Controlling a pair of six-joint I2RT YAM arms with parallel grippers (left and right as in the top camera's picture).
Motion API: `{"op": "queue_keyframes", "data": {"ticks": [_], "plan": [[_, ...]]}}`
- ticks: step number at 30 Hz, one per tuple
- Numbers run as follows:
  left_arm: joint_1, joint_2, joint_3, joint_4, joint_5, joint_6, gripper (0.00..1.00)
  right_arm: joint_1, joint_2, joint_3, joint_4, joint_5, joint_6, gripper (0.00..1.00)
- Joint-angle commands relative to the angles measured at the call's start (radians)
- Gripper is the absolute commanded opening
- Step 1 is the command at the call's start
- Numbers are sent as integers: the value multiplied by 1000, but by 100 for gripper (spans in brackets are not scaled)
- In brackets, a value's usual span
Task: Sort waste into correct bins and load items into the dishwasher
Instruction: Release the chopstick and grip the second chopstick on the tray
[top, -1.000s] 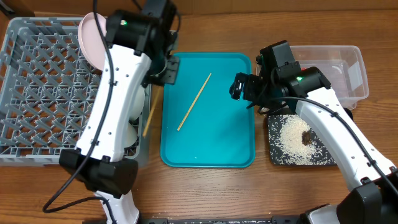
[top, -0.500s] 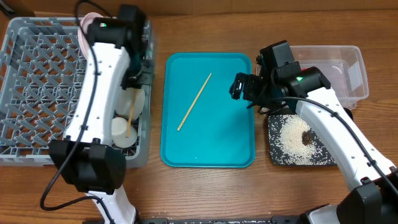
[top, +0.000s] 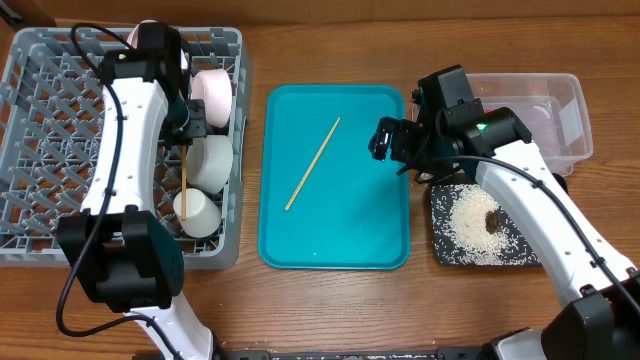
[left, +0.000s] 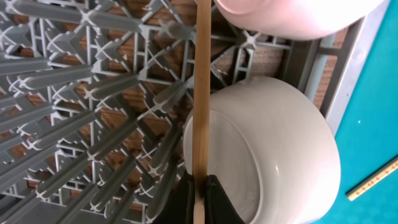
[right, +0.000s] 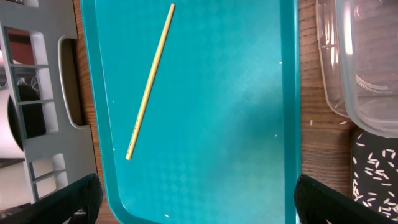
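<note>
My left gripper (top: 188, 128) is over the grey dish rack (top: 60, 120), shut on a wooden chopstick (top: 183, 178). In the left wrist view the jaws (left: 200, 200) pinch the chopstick (left: 202, 93) above the rack's lattice (left: 74, 93), beside a white bowl (left: 273, 149). The rack also holds a pink bowl (top: 212, 90), the white bowl (top: 212, 160), a white cup (top: 197, 212) and an upright pink plate (top: 147, 35), partly hidden by the arm. The second chopstick (top: 312, 164) lies on the teal tray, also in the right wrist view (right: 149, 81). My right gripper (top: 390, 140) hovers open and empty over the tray (right: 199, 205).
The teal tray (top: 350, 220) lies in the middle. The clear tub (top: 565, 120) stands at the far right. The black tray (top: 440, 250) in front of it holds rice grains (top: 465, 225) and a brown scrap (top: 493, 220). A few grains lie on the wood.
My left arm has swung left from the teal tray's edge to over the rack, carrying the chopstick. The right arm has not moved.
</note>
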Motion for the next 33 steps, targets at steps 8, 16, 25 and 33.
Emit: {"op": "queue_keyframes", "data": {"ticks": [8,16,25,33], "plan": [[-1,-26,-7,15,-25,93,10,4,-16,27,3,10,0,100],[25,-26,-7,43,-31,107,16,4,-16,27,3,10,0,100],[40,-26,2,39,58,92,36,4,-16,27,3,10,0,100],[-175,-26,66,-1,186,92,37,4,-16,27,3,10,0,100]]}}
